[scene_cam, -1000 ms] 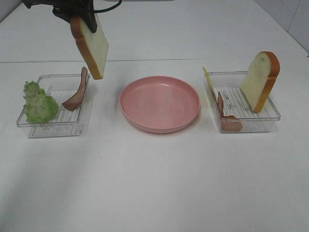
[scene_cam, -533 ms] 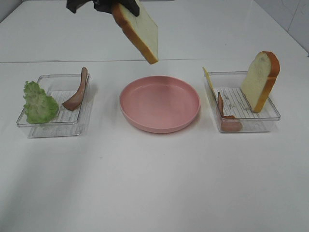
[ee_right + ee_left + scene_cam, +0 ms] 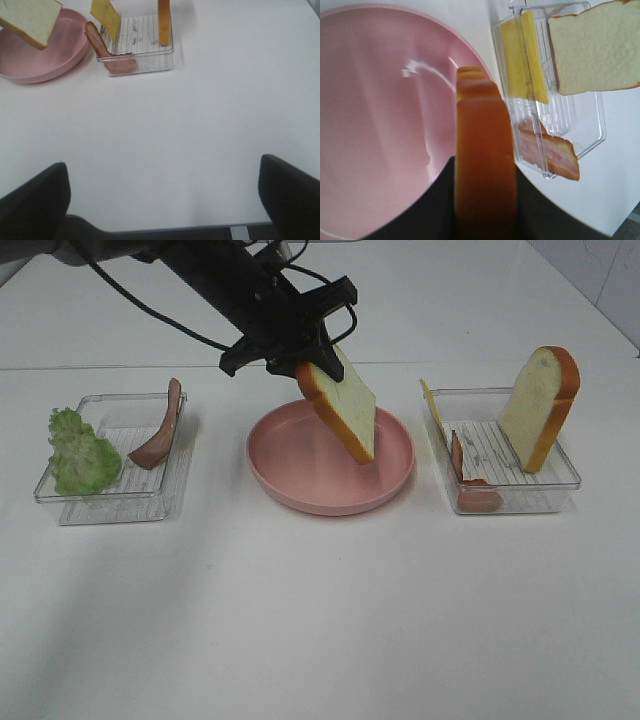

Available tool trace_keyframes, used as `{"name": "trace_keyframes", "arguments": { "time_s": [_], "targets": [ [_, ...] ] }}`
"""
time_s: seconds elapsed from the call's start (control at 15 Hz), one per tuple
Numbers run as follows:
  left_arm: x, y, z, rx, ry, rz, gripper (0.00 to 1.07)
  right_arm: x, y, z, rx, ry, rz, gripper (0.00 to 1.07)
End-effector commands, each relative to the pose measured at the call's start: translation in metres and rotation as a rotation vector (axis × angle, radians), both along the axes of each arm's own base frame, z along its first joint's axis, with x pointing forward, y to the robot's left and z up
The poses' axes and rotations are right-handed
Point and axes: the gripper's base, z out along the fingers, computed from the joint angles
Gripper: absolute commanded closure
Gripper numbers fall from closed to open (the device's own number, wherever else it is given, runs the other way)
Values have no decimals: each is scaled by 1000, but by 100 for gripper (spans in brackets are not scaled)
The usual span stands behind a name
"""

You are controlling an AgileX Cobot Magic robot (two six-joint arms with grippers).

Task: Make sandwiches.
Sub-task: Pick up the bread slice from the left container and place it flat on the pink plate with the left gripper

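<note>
We see the left gripper (image 3: 308, 368) clamped on the crust end of a spongy white bread slice (image 3: 345, 412). The slice hangs tilted over the glossy round pink plate (image 3: 330, 504), perhaps just clear of it. At the plate's three o'clock, a ribbed clear plastic tray (image 3: 530, 498) holds a second bread slice (image 3: 540, 405) propped upright, a thin yellow cheese square (image 3: 429, 403) and a bacon strip (image 3: 472, 492). At nine o'clock, another tray (image 3: 110, 508) carries ruffled lettuce (image 3: 80, 452) and curved bacon (image 3: 160, 438). The right gripper (image 3: 162, 197) gapes wide over the white table (image 3: 200, 125), holding nothing.
</note>
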Motion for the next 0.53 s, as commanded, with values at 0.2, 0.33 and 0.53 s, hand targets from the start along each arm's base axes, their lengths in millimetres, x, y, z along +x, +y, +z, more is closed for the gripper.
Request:
{"name": "trace_keyframes", "arguments": {
  "time_s": [0.2,0.33,0.53],
  "targets": [
    [7,-8,-19,-54,7,46,107,-4,0,-1,-2,-38,0,9],
    [10,-10,-33,-65,27,66,107,-4,0,-1,-2,-38,0,9],
    [10,-12,-49,-80,75,74,107,-4,0,-1,-2,-38,0,9]
  ]
}}
